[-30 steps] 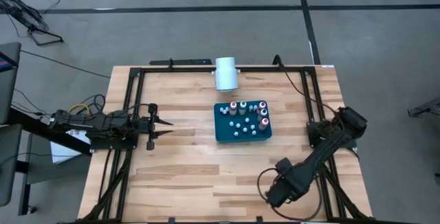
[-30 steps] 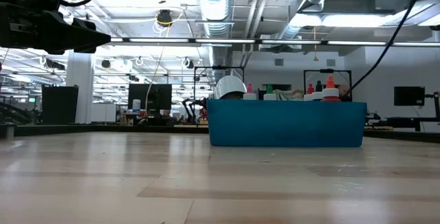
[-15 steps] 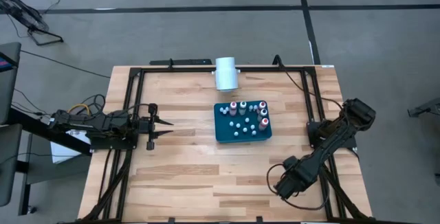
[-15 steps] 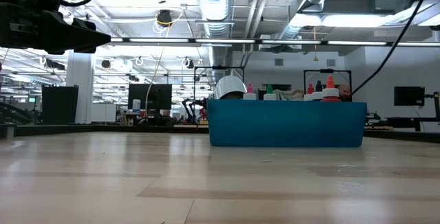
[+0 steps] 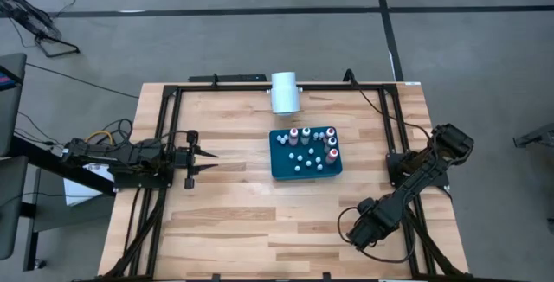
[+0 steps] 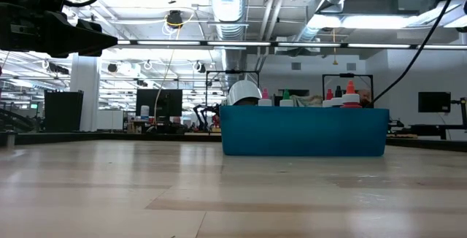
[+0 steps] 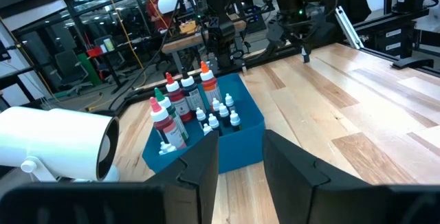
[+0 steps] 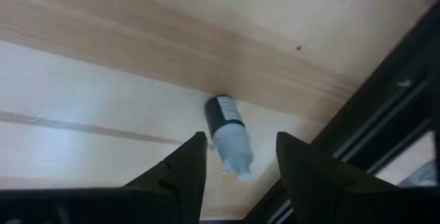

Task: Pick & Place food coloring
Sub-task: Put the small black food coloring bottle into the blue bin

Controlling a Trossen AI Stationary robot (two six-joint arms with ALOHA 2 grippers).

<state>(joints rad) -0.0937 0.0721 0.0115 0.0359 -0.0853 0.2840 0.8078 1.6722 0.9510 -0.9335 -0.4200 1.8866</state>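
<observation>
Several small food coloring bottles (image 5: pixel 310 147) with white caps stand upright in the teal tray (image 5: pixel 281 168), which sits right of the table's middle; the left wrist view shows them too (image 7: pixel 199 104). One more bottle (image 8: pixel 227 138), dark-bodied with a white cap, lies on its side on the wood near the table's near right corner. My right gripper (image 8: pixel 240 137) hangs open just above it, pointing steeply down, one finger on either side, not touching. My left gripper (image 5: pixel 204 162) waits open at the table's left, pointing level at the tray.
A large white cylinder (image 5: pixel 284 92) lies at the far edge behind the tray. A black frame rail (image 8: pixel 402 80) runs close beside the lying bottle. Bare wood stretches between the tray and the table's near edge (image 5: pixel 260 221).
My right gripper has sunk toward the table at the near right corner and shifted a little toward the right edge, its arm folding lower. The tray and its bottles have stayed where they were.
</observation>
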